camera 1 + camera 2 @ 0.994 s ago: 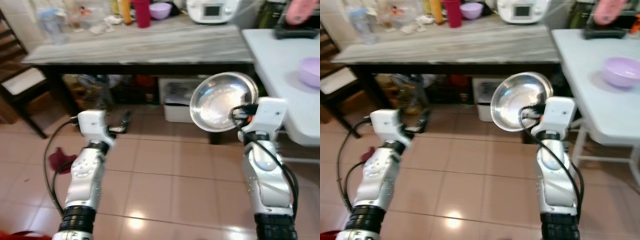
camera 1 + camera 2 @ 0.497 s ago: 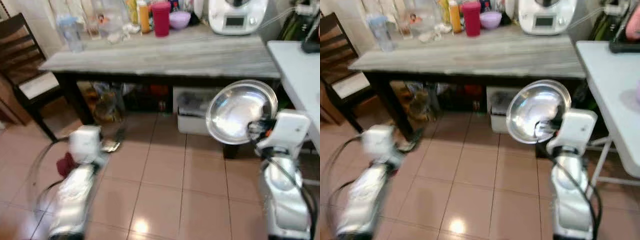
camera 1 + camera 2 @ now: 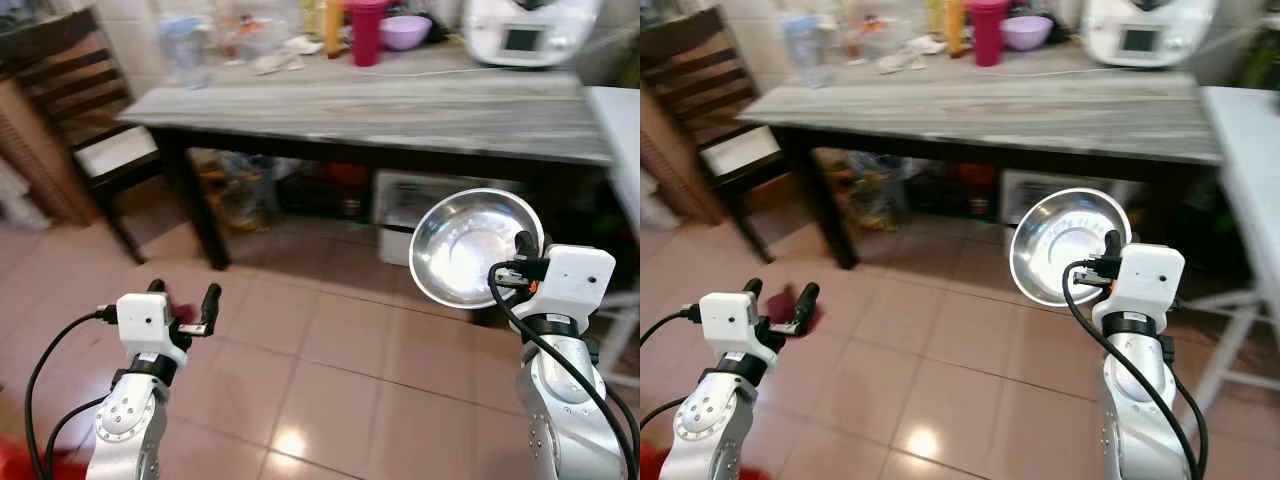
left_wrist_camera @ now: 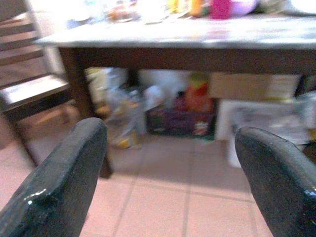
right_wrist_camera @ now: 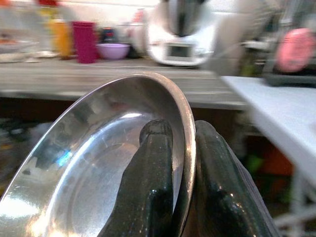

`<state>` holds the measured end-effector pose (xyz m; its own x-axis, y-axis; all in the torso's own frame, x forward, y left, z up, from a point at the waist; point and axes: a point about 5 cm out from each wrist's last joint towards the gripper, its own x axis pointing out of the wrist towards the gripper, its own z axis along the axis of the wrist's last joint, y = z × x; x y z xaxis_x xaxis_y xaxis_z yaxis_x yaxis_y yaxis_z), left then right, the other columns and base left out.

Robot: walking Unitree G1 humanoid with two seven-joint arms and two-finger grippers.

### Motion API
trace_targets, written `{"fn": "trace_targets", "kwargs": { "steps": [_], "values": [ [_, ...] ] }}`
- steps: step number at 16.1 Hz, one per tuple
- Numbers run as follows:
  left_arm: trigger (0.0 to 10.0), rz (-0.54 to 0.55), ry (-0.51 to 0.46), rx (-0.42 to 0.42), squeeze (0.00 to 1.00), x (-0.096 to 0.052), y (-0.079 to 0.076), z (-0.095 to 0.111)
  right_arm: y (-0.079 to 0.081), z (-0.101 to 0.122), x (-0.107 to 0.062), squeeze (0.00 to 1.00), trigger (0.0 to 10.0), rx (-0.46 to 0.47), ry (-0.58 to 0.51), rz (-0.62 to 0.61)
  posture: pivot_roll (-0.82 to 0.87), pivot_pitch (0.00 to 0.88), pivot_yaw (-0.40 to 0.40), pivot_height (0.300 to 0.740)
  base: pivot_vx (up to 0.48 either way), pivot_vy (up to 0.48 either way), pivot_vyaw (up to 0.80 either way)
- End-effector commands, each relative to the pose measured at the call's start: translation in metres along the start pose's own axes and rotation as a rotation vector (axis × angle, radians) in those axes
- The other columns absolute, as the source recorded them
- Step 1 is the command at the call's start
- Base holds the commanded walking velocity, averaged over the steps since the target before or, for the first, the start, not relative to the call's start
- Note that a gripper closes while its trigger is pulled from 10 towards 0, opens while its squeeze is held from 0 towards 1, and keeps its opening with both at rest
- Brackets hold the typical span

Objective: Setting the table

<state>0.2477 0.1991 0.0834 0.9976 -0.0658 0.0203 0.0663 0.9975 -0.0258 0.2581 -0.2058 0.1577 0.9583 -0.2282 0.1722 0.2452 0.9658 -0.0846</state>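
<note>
A shiny steel bowl [image 3: 470, 247] hangs tilted in the air in front of the long grey table [image 3: 400, 105], its hollow facing me. My right gripper [image 3: 521, 247] is shut on the bowl's rim; in the right wrist view one finger [image 5: 153, 173] lies inside the steel bowl [image 5: 94, 163] and the other behind the rim. My left gripper [image 3: 181, 297] is held low over the tiled floor, open, with nothing between its fingers [image 4: 54, 182].
The grey table carries a pink cup [image 3: 366, 17], a purple bowl [image 3: 405, 31], bottles and a white appliance [image 3: 525, 28]. Boxes and bags [image 3: 300, 190] sit under it. A dark wooden chair [image 3: 85, 120] stands at the left, a white table edge [image 3: 620, 110] at the right.
The camera has swung, so the grey table and chair have shifted right in the picture. The steel bowl stays held in my right gripper. My left arm sits lower.
</note>
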Motion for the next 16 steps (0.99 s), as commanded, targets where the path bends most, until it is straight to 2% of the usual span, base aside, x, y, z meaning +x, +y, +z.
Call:
{"fn": "trace_targets", "kwargs": {
  "steps": [1,7,12,16],
  "values": [
    [10.0,-0.025,-0.014,0.003,0.0,0.003,-0.004,0.005,-0.002,0.005,-0.001,0.0,10.0,-0.001,-0.015,-0.004,-0.22,0.096,0.068,0.74,0.36,0.0,-0.74],
    [10.0,-0.017,-0.033,-0.015,0.0,0.01,-0.007,0.009,-0.002,0.006,0.006,0.0,10.0,-0.008,-0.019,0.009,-0.23,0.062,0.053,0.74,0.407,0.0,-0.47],
    [10.0,-0.028,-0.047,-0.034,0.0,0.017,-0.013,0.013,0.005,0.01,0.008,0.0,10.0,-0.014,-0.04,0.034,-0.23,0.055,0.057,0.74,0.48,0.0,0.0],
    [10.0,-0.051,-0.046,-0.045,0.0,0.021,-0.019,0.012,0.005,0.013,0.011,0.0,10.0,-0.025,-0.056,0.035,-0.24,0.062,0.062,0.74,0.48,0.0,0.0]
  ]
}}
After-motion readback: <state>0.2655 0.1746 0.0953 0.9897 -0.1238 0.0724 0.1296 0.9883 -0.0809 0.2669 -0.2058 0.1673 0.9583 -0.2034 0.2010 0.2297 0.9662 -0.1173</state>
